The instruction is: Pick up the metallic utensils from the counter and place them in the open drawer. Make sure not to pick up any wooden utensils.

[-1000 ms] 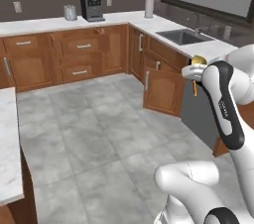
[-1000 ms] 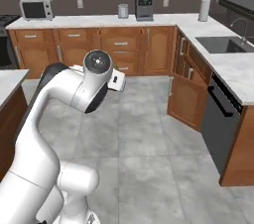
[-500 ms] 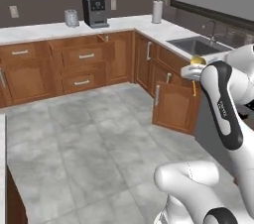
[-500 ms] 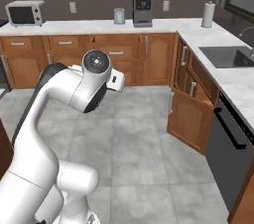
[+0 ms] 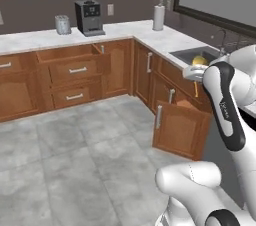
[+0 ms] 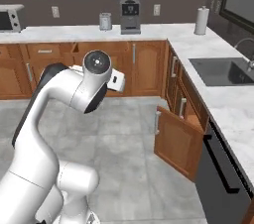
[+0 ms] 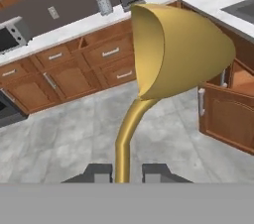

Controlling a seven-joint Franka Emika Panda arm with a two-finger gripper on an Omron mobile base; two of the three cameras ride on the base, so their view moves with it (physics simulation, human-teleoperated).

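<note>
Hand view shows you the gripper (image 7: pixel 126 172) pinched tight on the thin handle of the gold spoon (image 7: pixel 168 54), with the round bowl sticking up big in front of the camera. In the left base view you can see a bit of that gold spoon (image 5: pixel 199 60) up by the arm, high over the floor.

What has changed is the whole picture. Half a second ago the cabinets sat further off. Now they look closer, and the open drawer (image 5: pixel 70 53) is in plain sight on the far left, under the coffee machine (image 5: pixel 89 17). That means the base is driving, not the things moving.

You are carrying the spoon toward the open drawer (image 6: pixel 75 48). It is still well apart from the spoon, so you likely need to drive closer before you let go.
</note>
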